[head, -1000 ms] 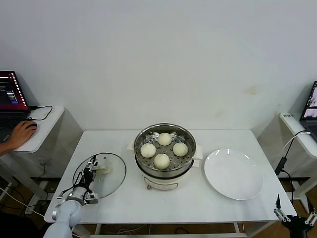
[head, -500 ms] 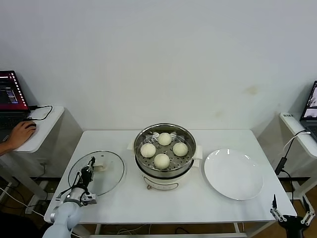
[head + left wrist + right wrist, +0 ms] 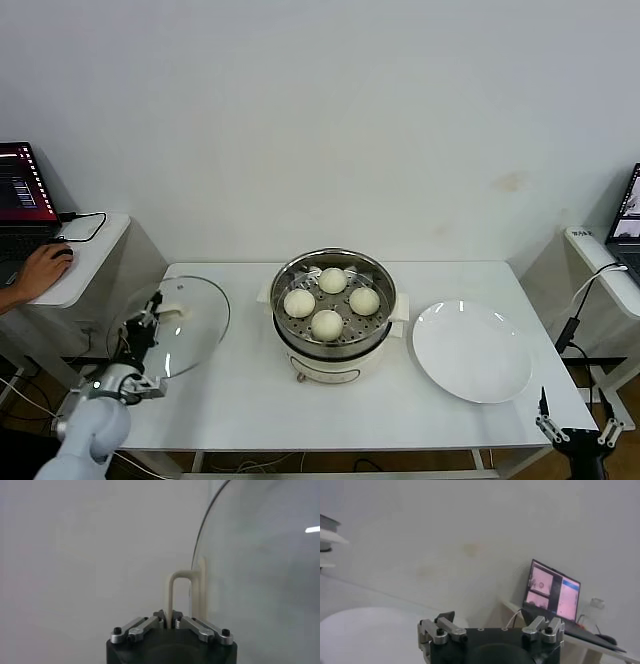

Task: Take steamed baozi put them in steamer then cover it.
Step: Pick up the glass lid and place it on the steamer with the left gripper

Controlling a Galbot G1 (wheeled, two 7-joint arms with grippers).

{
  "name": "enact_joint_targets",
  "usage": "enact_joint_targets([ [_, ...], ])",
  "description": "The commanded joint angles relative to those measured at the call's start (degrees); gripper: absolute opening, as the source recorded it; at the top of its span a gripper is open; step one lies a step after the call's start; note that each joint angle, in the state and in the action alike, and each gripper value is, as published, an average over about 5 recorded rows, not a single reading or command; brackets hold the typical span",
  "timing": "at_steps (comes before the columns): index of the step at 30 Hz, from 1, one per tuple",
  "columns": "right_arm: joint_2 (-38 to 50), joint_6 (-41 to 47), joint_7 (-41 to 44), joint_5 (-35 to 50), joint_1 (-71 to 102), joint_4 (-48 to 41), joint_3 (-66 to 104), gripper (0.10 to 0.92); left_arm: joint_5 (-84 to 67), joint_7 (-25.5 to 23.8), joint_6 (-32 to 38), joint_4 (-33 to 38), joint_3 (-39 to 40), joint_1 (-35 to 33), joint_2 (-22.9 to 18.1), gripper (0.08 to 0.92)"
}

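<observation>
Four cream-white baozi [image 3: 327, 324] lie on the perforated tray inside the steel steamer [image 3: 300, 275] at the table's middle. My left gripper [image 3: 152, 318] is shut on the cream-white handle [image 3: 172, 592] of the glass cover [image 3: 190, 330] and holds it tilted up, above the table's left edge and apart from the steamer. The cover's rim and glass [image 3: 250, 575] fill one side of the left wrist view. My right gripper [image 3: 575, 432] is open and empty, low beyond the table's front right corner.
A flat white plate [image 3: 472, 352] lies right of the steamer; it also shows in the right wrist view [image 3: 365, 630]. Side desks with laptops [image 3: 20, 190] stand at the far left and right [image 3: 551, 592]. A person's hand [image 3: 42, 268] rests on the left desk.
My left gripper has lifted the cover off the table, tilting it upright and carrying it up and to the left. The right gripper has shifted slightly left, still low.
</observation>
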State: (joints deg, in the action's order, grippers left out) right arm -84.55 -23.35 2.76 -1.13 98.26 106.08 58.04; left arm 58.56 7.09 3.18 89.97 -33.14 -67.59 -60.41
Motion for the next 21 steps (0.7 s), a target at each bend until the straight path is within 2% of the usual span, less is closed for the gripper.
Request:
enact_joint_targets([
  [1,0.46,0.34,0.09,0.05,0.34,1.27,-1.62,0.823,-13.96,-7.52,-4.47,19.66,0.23,-2.25,10.45,0.149],
  [6,-0.04,-0.06,0.02,-1.41,0.08,1.23,-3.0,0.823,-15.78,-9.65,-8.61,23.77,6.72,-0.37,12.42,0.149],
  [10,-0.96,-0.42,-0.2,-2.15,-0.49,0.3,-4.34,0.823,-15.31,-10.04,-11.67,24.68,16.8,4.09,11.9,0.149],
  [15,-1.54,-0.46,-0.44,-2.85,-1.7,-1.4,-5.38,0.823,-11.93,-10.74,-15.11,23.04,28.95,12.15,7.67,0.149],
  [21,-1.96,-0.64,-0.66,-3.72,-2.57,-3.29,-6.4,0.822,-5.93,-15.62,-20.64,20.67,37.48,20.64,2.03,0.149],
])
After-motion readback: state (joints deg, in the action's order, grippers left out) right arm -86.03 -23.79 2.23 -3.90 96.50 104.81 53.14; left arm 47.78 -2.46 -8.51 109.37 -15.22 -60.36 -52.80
